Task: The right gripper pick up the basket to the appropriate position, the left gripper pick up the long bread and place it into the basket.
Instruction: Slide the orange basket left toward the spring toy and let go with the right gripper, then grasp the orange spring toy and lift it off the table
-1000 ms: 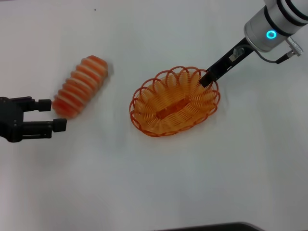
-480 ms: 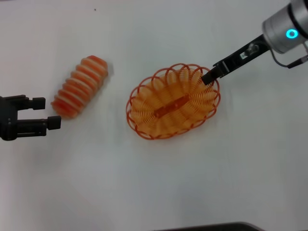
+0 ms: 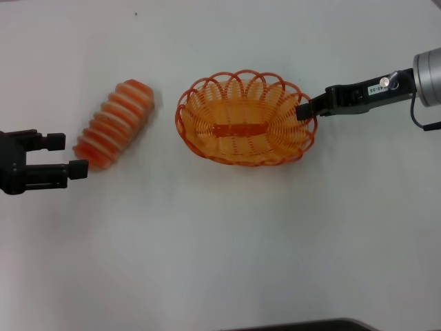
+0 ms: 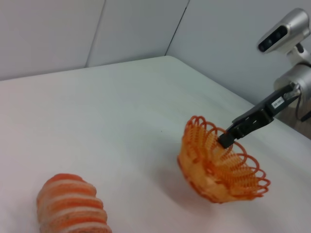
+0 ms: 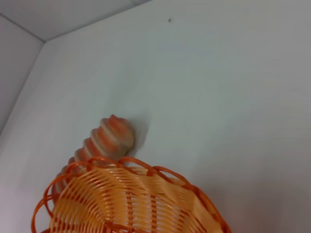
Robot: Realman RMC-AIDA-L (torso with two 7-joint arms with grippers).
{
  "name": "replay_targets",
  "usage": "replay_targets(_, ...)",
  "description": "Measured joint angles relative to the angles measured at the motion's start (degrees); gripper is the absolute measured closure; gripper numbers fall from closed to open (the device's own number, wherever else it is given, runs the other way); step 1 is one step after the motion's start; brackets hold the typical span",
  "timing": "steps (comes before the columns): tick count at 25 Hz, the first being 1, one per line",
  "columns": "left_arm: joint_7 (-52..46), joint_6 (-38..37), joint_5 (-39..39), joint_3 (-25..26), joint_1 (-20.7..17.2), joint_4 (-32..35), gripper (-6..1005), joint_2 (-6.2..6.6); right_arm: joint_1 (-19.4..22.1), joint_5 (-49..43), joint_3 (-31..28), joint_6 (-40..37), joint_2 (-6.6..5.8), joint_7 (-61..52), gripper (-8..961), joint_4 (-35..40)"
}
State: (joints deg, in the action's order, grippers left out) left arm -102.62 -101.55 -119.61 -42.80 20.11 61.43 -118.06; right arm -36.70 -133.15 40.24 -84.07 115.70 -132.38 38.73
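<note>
The orange wire basket [image 3: 244,127] sits mid-table, its long axis across the view. My right gripper [image 3: 303,110], with its white label, is shut on the basket's right rim; the left wrist view shows the basket [image 4: 218,167] tilted and held by that claw [image 4: 227,140]. The long bread [image 3: 114,124], orange-red with cream ridges, lies on the table to the basket's left. My left gripper [image 3: 69,155] is open and empty, just left of and below the loaf's near end. The loaf also shows in the left wrist view [image 4: 70,206] and the right wrist view [image 5: 104,141] behind the basket's rim [image 5: 126,194].
The white table [image 3: 220,248] spreads around everything. A small dark speck [image 3: 136,13] marks its far edge. A dark strip [image 3: 296,325] shows at the near edge.
My right gripper has swung the basket round so it lies level across the view and a little farther from me. My left gripper has drawn slightly back to the left. The loaf has not moved.
</note>
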Motion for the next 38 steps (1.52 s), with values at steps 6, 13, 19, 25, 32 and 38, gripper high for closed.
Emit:
replay_targets(6, 0.06, 0.09, -0.58, 0.0, 0.91, 0.0, 186, 0.02, 0.06, 0.19, 0.25, 3.77, 1.06, -0.27, 853, -1.77)
replay_targets(13, 0.06, 0.92, -0.63, 0.07, 0.96, 0.0, 187, -0.02, -0.26, 0.51, -0.15, 4.95, 1.46, -0.05, 808, -1.7)
replay_targets(19, 0.06, 1.08, -0.63, 0.49, 0.99, 0.0, 188, -0.05, 1.64, 6.76, -1.22, 1.06, -0.24, 2.44, 674, 5.42)
replay_targets(25, 0.05, 1.47, -0.62, 0.58, 0.9, 0.01, 189, -0.07, 6.39, 22.47, -1.95, -15.61, 0.13, 23.4, 416, 16.01)
replay_targets(32, -1.11, 2.74, -0.61, 0.46, 1.64, 1.51, 189, -0.62, 7.16, 14.15, 1.51, -22.76, 0.24, 34.43, 83, 16.97)
replay_targets(38, -4.85, 6.55, -3.98, -0.07, 4.41, 4.39, 191, -2.71, 7.23, 7.64, 1.85, -20.08, 2.01, 35.41, 40, 16.67)
